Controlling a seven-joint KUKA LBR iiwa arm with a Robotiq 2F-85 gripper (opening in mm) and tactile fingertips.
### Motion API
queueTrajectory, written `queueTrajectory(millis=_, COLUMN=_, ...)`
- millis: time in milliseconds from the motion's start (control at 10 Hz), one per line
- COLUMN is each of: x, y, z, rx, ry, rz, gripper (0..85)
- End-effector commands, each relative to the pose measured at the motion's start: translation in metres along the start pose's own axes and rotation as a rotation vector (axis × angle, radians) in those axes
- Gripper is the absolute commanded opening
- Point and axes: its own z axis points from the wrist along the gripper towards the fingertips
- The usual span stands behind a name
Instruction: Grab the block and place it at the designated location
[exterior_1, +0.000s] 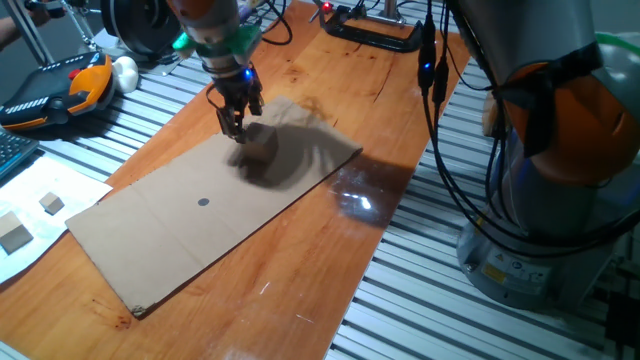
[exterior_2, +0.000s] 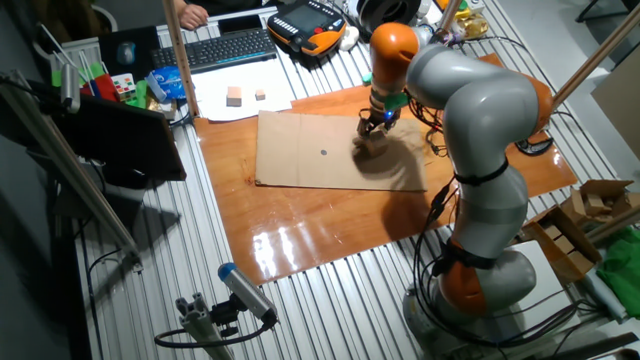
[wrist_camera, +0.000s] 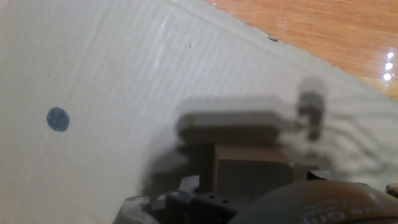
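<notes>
The block (exterior_1: 260, 146) is a tan wooden cube at the far right end of the brown cardboard sheet (exterior_1: 150, 240), lying in the arm's shadow. My gripper (exterior_1: 237, 128) is right at it, fingertips still above the block. In the hand view the block (wrist_camera: 252, 169) fills the bottom centre, close against dark, blurred gripper parts, but the jaws are open, not pressed on it. The designated location is a small dark dot (exterior_1: 204, 202) on the sheet, left of and nearer than the block, also seen as the dot (wrist_camera: 57, 119) and the dot (exterior_2: 324, 153). From the other side, the gripper (exterior_2: 374, 126) stands over the block (exterior_2: 372, 142).
Two wooden cubes (exterior_1: 14, 235) lie on white paper left of the sheet. A teach pendant (exterior_1: 60, 90) and cables sit at the back left. A black clamp (exterior_1: 370, 35) grips the far table edge. The robot base (exterior_1: 560, 170) stands at the right.
</notes>
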Motion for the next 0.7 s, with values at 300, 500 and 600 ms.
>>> queueTrajectory(millis=300, x=0.006, y=-0.003, z=0.014, rx=-0.017, ry=-0.020, rz=-0.004, gripper=85.0)
queueTrajectory(millis=500, x=0.006, y=-0.004, z=0.018, rx=-0.021, ry=-0.031, rz=-0.003, gripper=85.0)
queueTrajectory(millis=600, x=0.005, y=-0.004, z=0.021, rx=-0.026, ry=-0.041, rz=-0.002, gripper=84.7)
